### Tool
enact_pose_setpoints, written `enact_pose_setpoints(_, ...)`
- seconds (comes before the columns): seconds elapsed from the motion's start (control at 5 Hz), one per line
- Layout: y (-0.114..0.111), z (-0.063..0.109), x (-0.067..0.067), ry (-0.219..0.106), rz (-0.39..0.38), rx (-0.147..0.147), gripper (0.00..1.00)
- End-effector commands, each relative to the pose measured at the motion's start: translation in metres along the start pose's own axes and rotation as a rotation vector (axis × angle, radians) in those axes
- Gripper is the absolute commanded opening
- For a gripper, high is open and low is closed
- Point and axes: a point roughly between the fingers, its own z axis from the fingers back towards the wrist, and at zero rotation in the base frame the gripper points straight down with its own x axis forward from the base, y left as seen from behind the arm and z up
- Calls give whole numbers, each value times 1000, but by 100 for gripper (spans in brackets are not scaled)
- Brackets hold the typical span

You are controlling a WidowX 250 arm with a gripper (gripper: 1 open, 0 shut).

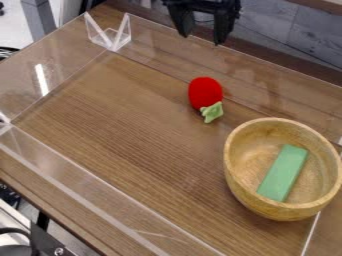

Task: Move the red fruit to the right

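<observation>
From the one camera view, the pincer (203, 33) hangs near the far edge of the bench (120, 130), its two fingers spread apart and gripping nothing. The strawberry (205, 92) lies on the wood nearly straight below it, nearer the middle, leafy cap pointing toward the front right corner. A wooden bowl (241, 170) holding a green block (283, 171) sits by that corner.

There is only one view. The camera stands high, in front of the wooden table (120, 130), and looks down at it at an angle. It is quite near: the table fills almost the whole picture, and the gripper (203, 32) is cut by the top edge.
</observation>
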Motion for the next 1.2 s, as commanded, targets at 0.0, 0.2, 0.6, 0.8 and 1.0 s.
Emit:
enact_pose_setpoints(0.0,-2,2,7,-22,-18,-1,100)
enact_pose_setpoints(0.2,-1,-1,-3,4,-41,-10,100)
enact_pose_setpoints(0.6,4,12,-15,-5,-54,-17,100)
enact_pose_setpoints(0.8,8,14,-19,-19,-47,-14,100)
enact_pose_setpoints(1.0,0,26,-25,-30,-37,-7,100)
